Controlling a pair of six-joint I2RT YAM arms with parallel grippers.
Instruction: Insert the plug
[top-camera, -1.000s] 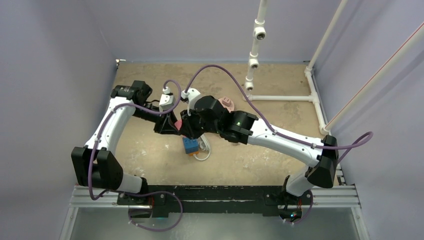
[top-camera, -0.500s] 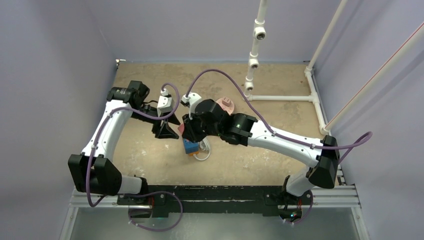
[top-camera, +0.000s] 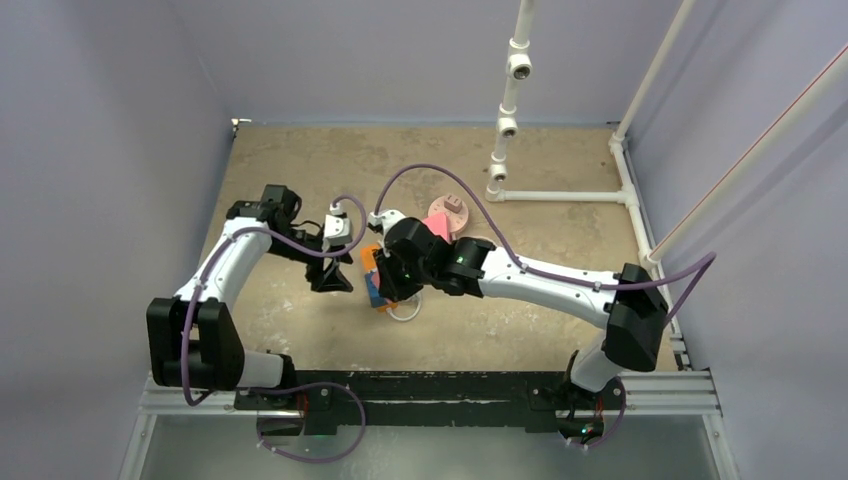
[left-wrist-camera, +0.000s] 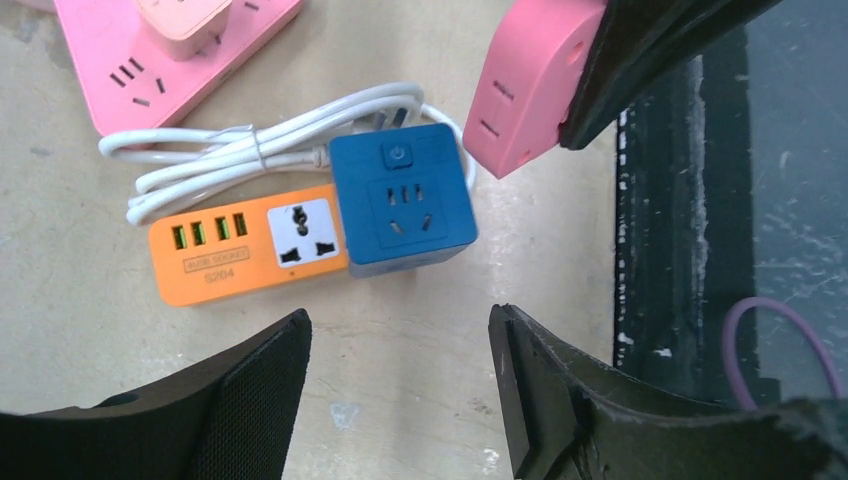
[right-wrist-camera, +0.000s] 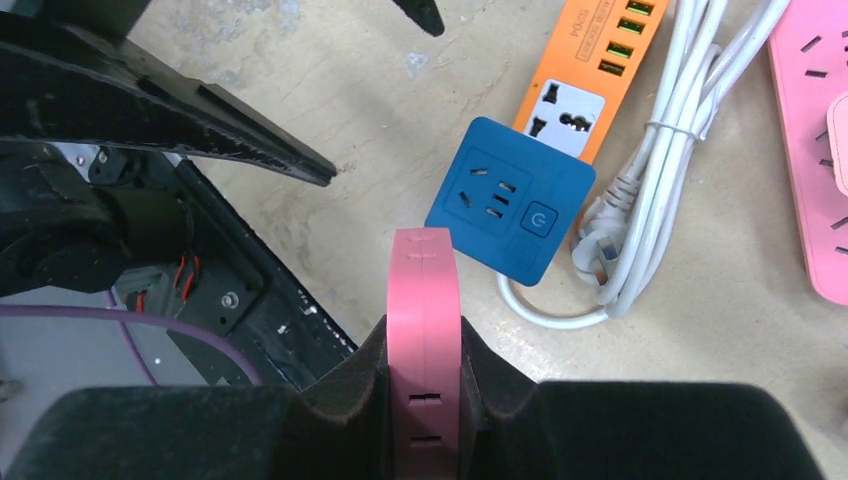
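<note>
A flat pink plug (right-wrist-camera: 424, 300) stands edge-on between the pads of my right gripper (right-wrist-camera: 424, 350), which is shut on it. It hangs just above and beside the blue cube socket (right-wrist-camera: 510, 200), whose five-hole face points up. The cube sits at the end of an orange power strip (left-wrist-camera: 240, 245). In the left wrist view the same pink plug (left-wrist-camera: 525, 95) is held above the cube's (left-wrist-camera: 402, 200) right corner. My left gripper (left-wrist-camera: 400, 370) stands open over bare table, a short way from the cube, holding nothing.
A bundled white cable (left-wrist-camera: 260, 140) lies against the orange strip. A pink power strip (left-wrist-camera: 170, 50) with a pink adapter on it lies behind. A white pipe frame (top-camera: 505, 120) stands at the back right. The black rail (left-wrist-camera: 665, 230) marks the table's near edge.
My left gripper has opened and drawn back from the plug. My right arm has carried the plug toward me, to just over the blue cube.
</note>
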